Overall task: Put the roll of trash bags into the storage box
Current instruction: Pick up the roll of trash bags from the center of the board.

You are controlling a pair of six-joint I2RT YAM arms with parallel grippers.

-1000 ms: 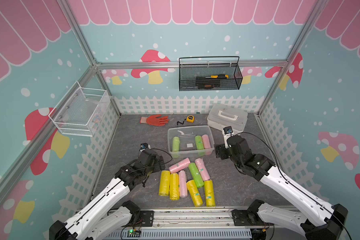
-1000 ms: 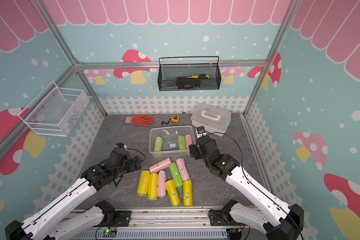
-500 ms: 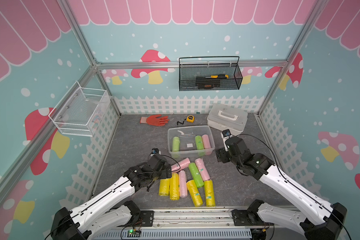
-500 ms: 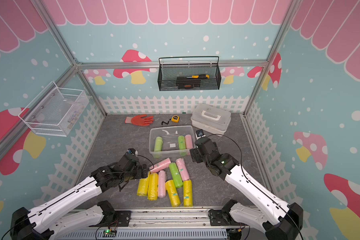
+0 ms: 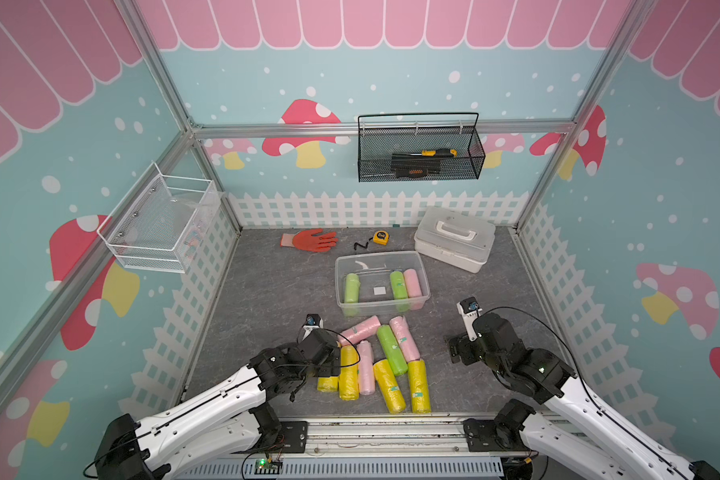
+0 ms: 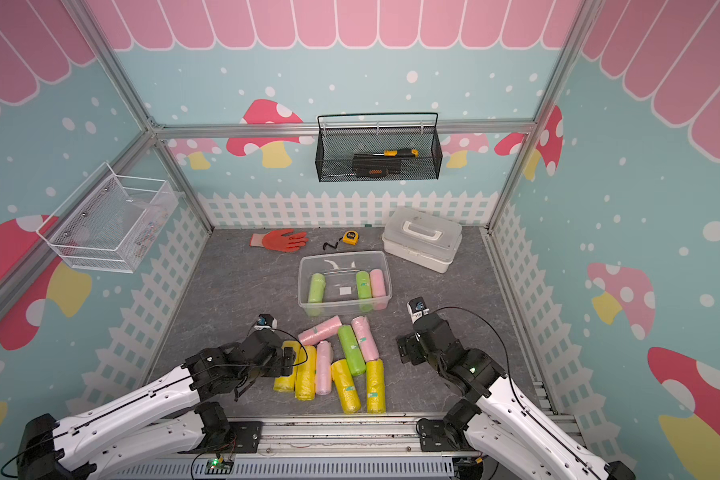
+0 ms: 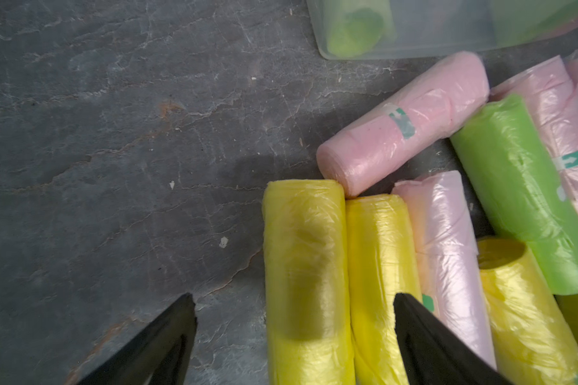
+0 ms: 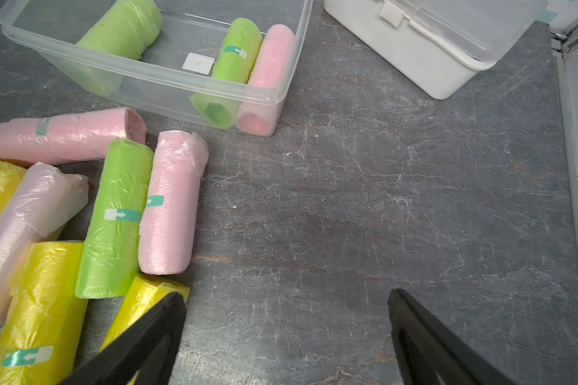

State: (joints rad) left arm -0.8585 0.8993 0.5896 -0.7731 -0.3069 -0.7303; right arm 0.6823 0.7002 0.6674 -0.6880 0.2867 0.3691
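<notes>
1. Storage box (image 5: pixel 375 308): sits open-topped near the middle of the grey counter (image 5: pixel 275 291). Holds a green roll (image 5: pixel 351 286) at one end and, side by side at the other end, a second green roll (image 5: pixel 398 284) and a pink roll (image 5: pixel 412 282).
2. Loose rolls (image 5: pixel 388 349): lie in a cluster on the counter just in front of the box, on the robot's side. Four yellow, three pink, one green, most of them touching a neighbour.
3. Left claw (image 7: pixel 292 296): hangs over the cluster's left edge, jaws spread wide, gripping nothing. In the wrist view, frames the outermost yellow roll (image 7: pixel 304 266) between its fingers: one finger (image 7: pixel 167 336) above bare counter, the other above the far edge of the next yellow roll (image 7: pixel 377 260) and the pink roll beside it. Contact with any roll: cannot tell.
4. Right claw (image 8: pixel 286 293): gapes wide and empty over bare counter to the right of the cluster, apart from the box.
5. White carry case (image 5: pixel 454 241): stands behind and to the right of the box, not touching it.
6. Orange glove (image 5: pixel 308 240) and yellow tape measure (image 5: pixel 380 237): lie near the back fence.
7. Black wire basket (image 5: pixel 375 166): hangs on the back wall with a screwdriver (image 5: pixel 439 153) inside.
</notes>
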